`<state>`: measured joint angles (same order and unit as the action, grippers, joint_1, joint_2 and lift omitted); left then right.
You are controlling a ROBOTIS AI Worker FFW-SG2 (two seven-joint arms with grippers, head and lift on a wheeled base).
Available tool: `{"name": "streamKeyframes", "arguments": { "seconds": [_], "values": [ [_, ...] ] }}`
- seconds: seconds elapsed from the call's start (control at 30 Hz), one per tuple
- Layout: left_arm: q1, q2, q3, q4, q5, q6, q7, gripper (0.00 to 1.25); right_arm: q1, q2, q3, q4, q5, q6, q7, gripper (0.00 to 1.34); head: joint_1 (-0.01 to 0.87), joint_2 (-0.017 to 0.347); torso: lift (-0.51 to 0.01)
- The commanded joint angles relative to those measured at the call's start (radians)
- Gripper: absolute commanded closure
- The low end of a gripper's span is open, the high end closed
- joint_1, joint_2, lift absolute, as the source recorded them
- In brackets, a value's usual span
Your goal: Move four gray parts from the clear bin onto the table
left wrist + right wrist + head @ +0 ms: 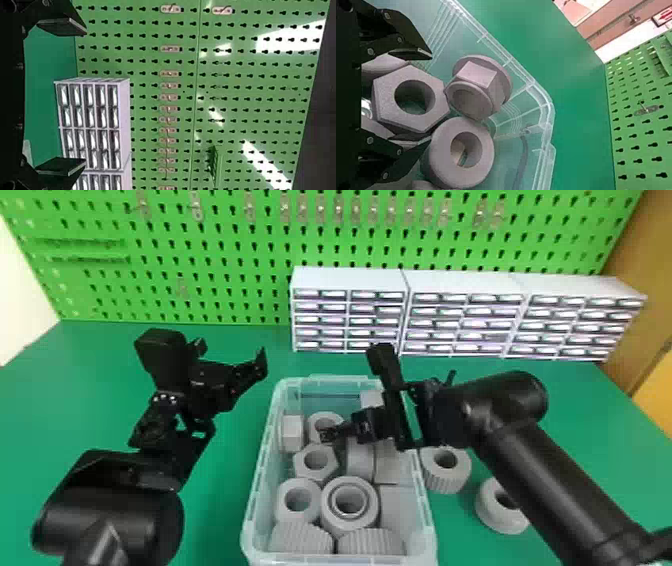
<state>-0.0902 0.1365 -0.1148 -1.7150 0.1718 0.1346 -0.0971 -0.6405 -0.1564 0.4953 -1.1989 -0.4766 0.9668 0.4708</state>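
My right gripper (334,434) is at about rim height at the clear bin (257,490), over its gray parts. In the right wrist view the right gripper (431,96) is open, with a gray hex nut (385,103) between its fingers. Past its fingertips lie a flanged nut (500,85) and a round ring (441,158). Nearer the bin's front are round and ribbed parts (367,542). On the table to the bin's right are a ribbed gray part (445,484) and a rounded gray ring (492,512). My left gripper (231,357) is left of the bin; the left gripper (84,96) stands open and holds nothing.
White drawer cabinets (347,280) stand at the back right of the green table (225,490), before a green pegboard (215,255). The right forearm (550,485) passes over the table beside the two parts lying there. The bin's walls are below most of the right gripper.
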Motion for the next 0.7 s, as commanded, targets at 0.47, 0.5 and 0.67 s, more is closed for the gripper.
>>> {"name": "streamKeyframes", "arguments": {
  "seconds": [0.47,0.5,0.67],
  "values": [
    [-0.011,0.0,0.001,0.0,-0.02,0.016,-0.021,0.13,-0.064,0.0,0.124,0.153,-0.088,-0.163,0.012,0.53,0.686,0.026,-0.05],
    [-0.011,0.0,0.003,0.0,-0.02,0.016,-0.023,0.13,-0.064,0.0,0.126,0.159,-0.094,-0.171,0.014,0.53,0.686,0.026,-0.05],
    [-0.011,-0.005,0.012,0.0,-0.026,0.016,-0.032,0.13,-0.076,0.001,0.14,0.188,-0.099,-0.204,0.023,0.53,0.686,0.026,-0.05]
  ]
}}
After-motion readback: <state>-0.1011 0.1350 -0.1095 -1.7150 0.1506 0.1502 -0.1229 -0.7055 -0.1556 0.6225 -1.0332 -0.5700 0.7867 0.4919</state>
